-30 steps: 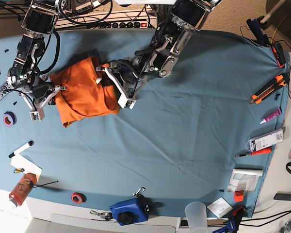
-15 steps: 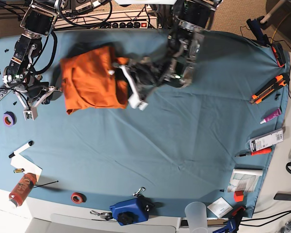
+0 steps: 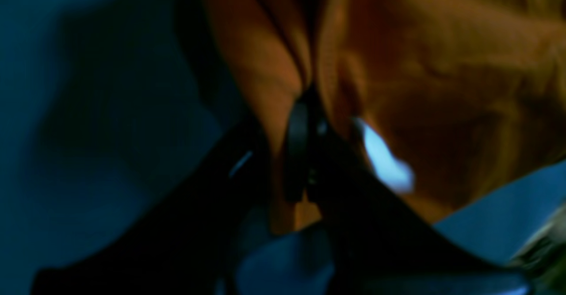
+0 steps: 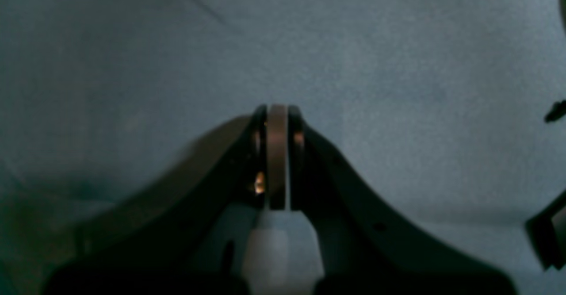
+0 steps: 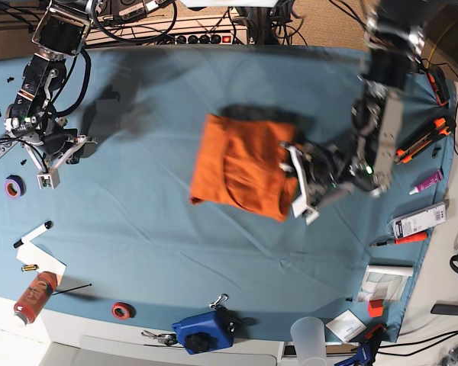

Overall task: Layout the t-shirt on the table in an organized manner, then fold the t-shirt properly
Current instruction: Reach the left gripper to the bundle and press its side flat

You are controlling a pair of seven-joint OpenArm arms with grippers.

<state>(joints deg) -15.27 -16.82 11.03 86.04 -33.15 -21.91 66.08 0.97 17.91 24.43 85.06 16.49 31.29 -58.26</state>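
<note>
Gripping bunched t-shirt (image 5: 240, 165) edge, left claw (image 5: 294, 179), long axis diagonal

base cam hangs overhead, looking straight down on the whole table (image 5: 214, 252). left wrist cam sits super close behind its fingers, blurry, facing the t-shirt (image 3: 442, 65), which base also sees. right wrist cam looks past its fingers at bare table cloth.
</note>
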